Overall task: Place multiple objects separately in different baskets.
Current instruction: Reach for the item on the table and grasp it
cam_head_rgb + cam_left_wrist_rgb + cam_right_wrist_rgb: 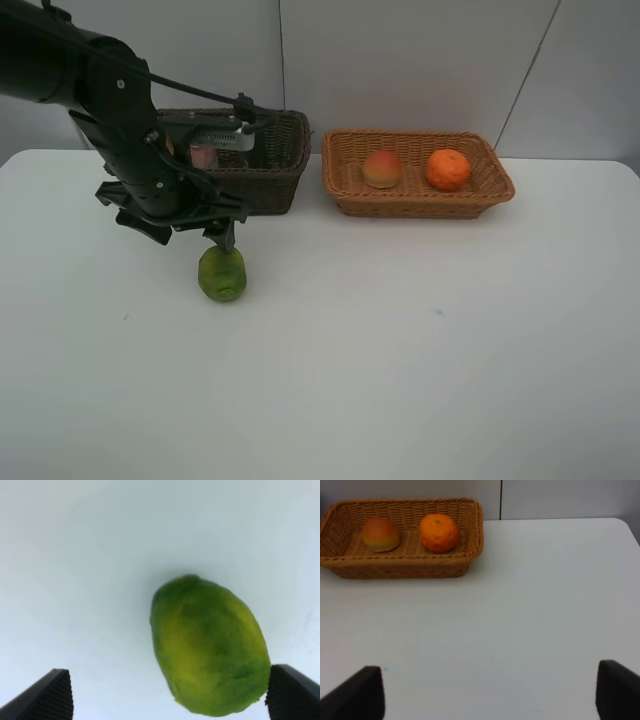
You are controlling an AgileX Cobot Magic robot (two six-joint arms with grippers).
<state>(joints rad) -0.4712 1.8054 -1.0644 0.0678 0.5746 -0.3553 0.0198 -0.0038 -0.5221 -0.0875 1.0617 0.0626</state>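
Note:
A green round fruit [222, 273] lies on the white table in front of the dark brown basket [268, 188]. My left gripper [216, 236] hangs open just above and behind it. In the left wrist view the green fruit [210, 645] sits between the two fingertips [50, 696] of my left gripper [170, 695], close to one and untouched. The light tan basket [420, 206] holds a red-yellow peach-like fruit [382, 168] and an orange [448, 168]. Something pink [205, 155] shows inside the dark basket, mostly hidden by the arm. My right gripper [487, 692] is open and holds nothing.
The left arm covers the left half of the dark basket. The right wrist view shows the tan basket [400, 571] with the peach-like fruit [381, 534] and the orange [439, 532], and bare white table up to the far right edge.

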